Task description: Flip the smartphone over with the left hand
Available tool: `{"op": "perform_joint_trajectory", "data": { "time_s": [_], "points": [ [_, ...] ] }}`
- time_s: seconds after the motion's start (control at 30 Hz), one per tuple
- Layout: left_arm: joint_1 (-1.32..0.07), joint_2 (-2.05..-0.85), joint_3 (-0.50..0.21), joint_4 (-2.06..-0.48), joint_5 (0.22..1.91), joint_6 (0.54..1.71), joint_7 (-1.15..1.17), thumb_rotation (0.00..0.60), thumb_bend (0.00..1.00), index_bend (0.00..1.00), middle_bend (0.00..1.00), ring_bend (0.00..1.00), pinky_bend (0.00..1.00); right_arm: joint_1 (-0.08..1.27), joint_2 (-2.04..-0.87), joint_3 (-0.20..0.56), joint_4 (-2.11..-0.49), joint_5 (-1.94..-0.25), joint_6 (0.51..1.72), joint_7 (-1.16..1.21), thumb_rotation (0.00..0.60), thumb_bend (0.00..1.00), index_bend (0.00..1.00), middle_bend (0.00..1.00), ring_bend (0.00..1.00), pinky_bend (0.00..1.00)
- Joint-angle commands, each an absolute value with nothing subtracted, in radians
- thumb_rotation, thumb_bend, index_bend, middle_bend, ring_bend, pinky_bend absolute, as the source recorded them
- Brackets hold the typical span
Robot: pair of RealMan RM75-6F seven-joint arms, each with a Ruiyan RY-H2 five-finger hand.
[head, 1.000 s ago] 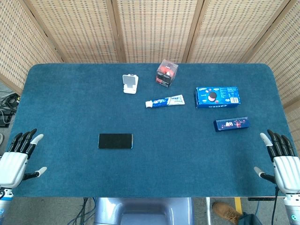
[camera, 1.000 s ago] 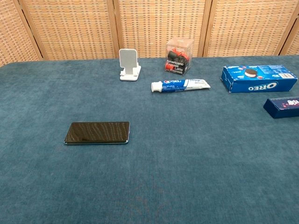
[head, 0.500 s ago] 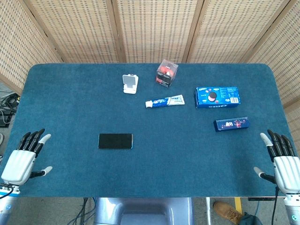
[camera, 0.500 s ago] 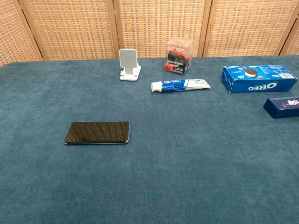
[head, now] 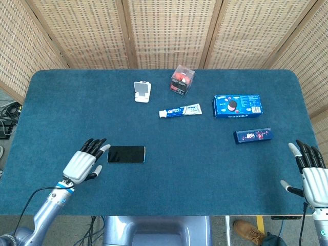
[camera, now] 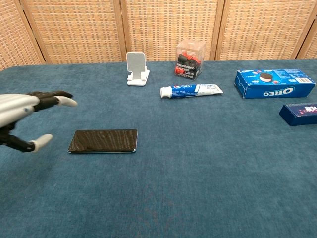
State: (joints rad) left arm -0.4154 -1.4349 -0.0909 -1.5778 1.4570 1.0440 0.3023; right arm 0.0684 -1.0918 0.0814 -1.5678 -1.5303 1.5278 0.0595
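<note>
The black smartphone lies flat on the blue table, dark glossy side up. My left hand hovers just left of it, fingers spread and holding nothing, fingertips close to the phone's left end. In the chest view the left hand is above the cloth with thumb and fingers apart. My right hand stays at the table's right front edge, fingers apart and empty; only the head view shows it.
At the back stand a white phone stand and a clear box of red items. A toothpaste tube, an Oreo box and a dark blue box lie right of centre.
My left hand has swung in from the table's left front edge to just beside the phone's left end, entering the chest view. The phone and the right hand have hardly moved.
</note>
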Motion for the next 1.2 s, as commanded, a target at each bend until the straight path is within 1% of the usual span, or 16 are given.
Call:
{"op": "perform_joint_trajectory", "data": {
  "time_s": [0.03,0.3,0.4,0.8,1.2],
  "points": [
    [-0.460,-1.499,-0.112,-1.531,1.410,0.991,0.341,0.600,0.46,0.00,0.00,0.00,0.00,0.070,-1.093,0.082,-1.565,-1.527,1.524,0.063,0.600,0.00,0.01,0.00,0.00,0.00],
    [-0.514,-1.614,-0.126,-1.433,1.339,0.938,0.373,0.600,0.44,0.00,0.00,0.00,0.00,0.072,-1.094,0.084,-1.559,-1.519,1.517,0.071,0.600,0.00,0.01,0.00,0.00,0.00],
    [-0.525,-1.641,-0.126,-1.404,1.321,0.926,0.369,0.600,0.40,0.00,0.00,0.00,0.00,0.072,-1.094,0.084,-1.558,-1.518,1.515,0.074,0.600,0.00,0.02,0.00,0.00,0.00],
    [-0.566,-1.700,-0.134,-1.330,1.271,0.912,0.345,0.600,0.39,0.00,0.00,0.00,0.00,0.076,-1.091,0.084,-1.554,-1.511,1.504,0.093,0.600,0.00,0.02,0.00,0.00,0.00],
    [-0.595,-1.748,-0.135,-1.289,1.227,0.900,0.352,0.600,0.39,0.00,0.00,0.00,0.00,0.078,-1.089,0.085,-1.550,-1.506,1.498,0.104,0.600,0.00,0.03,0.00,0.00,0.00]
  ]
}}
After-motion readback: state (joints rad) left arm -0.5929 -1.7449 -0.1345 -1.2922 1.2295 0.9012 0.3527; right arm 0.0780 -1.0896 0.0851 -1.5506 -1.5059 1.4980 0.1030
